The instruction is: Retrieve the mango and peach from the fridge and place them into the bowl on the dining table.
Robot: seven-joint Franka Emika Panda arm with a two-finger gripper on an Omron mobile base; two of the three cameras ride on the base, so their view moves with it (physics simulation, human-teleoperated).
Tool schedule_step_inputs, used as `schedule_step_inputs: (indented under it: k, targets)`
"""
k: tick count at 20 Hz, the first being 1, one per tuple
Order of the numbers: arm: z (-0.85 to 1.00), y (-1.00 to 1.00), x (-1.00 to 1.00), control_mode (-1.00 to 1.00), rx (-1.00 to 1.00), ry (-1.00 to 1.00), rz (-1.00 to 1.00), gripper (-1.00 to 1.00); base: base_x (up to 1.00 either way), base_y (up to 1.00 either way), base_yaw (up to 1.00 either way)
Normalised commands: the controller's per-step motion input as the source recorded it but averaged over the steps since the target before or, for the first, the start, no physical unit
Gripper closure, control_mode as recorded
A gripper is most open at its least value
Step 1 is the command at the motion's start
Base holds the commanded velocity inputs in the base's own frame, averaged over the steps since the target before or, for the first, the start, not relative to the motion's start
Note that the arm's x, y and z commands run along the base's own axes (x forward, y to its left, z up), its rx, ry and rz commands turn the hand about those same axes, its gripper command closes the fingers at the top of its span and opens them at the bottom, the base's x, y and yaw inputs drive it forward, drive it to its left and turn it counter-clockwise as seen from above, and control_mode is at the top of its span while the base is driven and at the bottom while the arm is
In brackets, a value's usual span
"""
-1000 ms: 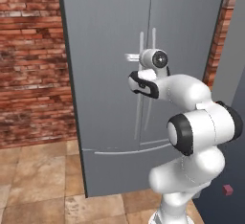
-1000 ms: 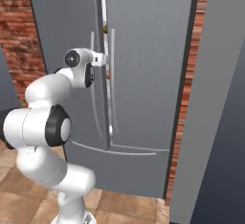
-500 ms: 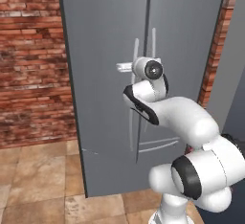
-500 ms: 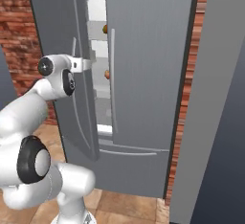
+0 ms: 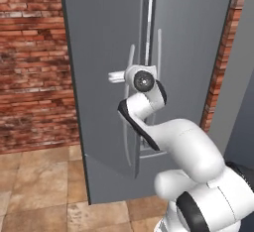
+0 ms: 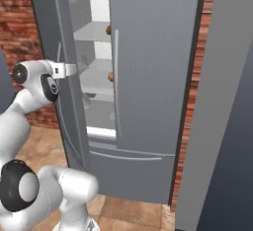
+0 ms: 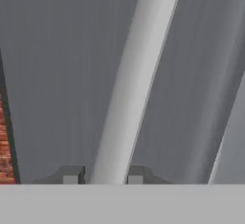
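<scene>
In the left base view a red brick wall [image 5: 30, 62] stands at the far left, over a tan tiled floor [image 5: 34, 186]. Next to it rises the fridge [image 5: 99, 52], tall and grey, its left door [image 5: 99, 102] swung partly out. The gripper [image 5: 117, 77] reaches from the white arm to that door's long vertical handle [image 5: 130, 107], and the jaws are closed on the handle (in the hand view the pale bar [image 7: 134, 84] runs up between the two dark fingertips [image 7: 71, 176], which sit tight on either side of it).

In the right base view the left door [image 6: 49, 52] stands ajar at the left, with the gripper [image 6: 69, 70] at its edge. The gap to the right of it shows the white interior and glass shelves [image 6: 94, 30]. A small yellow-green fruit with red, the mango [image 6: 108, 29], rests on an upper shelf, partly hidden by the edge of the right door [image 6: 153, 62]. Below it, on the next shelf, a small orange-pink bit of the peach [image 6: 111, 77] peeks past the same door edge. The right door is closed, its handle [image 6: 117, 82] upright.
</scene>
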Motion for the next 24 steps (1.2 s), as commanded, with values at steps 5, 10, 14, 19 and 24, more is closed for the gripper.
schedule_step_inputs:
  k: [5,10,14,19,24]
  targets:
    - [0.63,0.00,-0.67,-1.00,-0.04,0.00,0.00,-1.00,0.00,0.00,0.00]
    - [0.59,0.00,-0.64,-1.00,-0.01,0.00,0.00,-1.00,0.00,0.00,0.00]
    - [0.76,-0.06,-0.63,-1.00,0.01,0.00,0.00,-1.00,0.00,0.00,0.00]
    - [0.96,-0.05,-0.56,-1.00,0.11,0.01,0.00,-1.00,0.00,0.00,0.00]
    - [0.73,-0.31,-0.49,-1.00,0.20,0.11,0.03,-1.00,0.00,0.00,0.00]
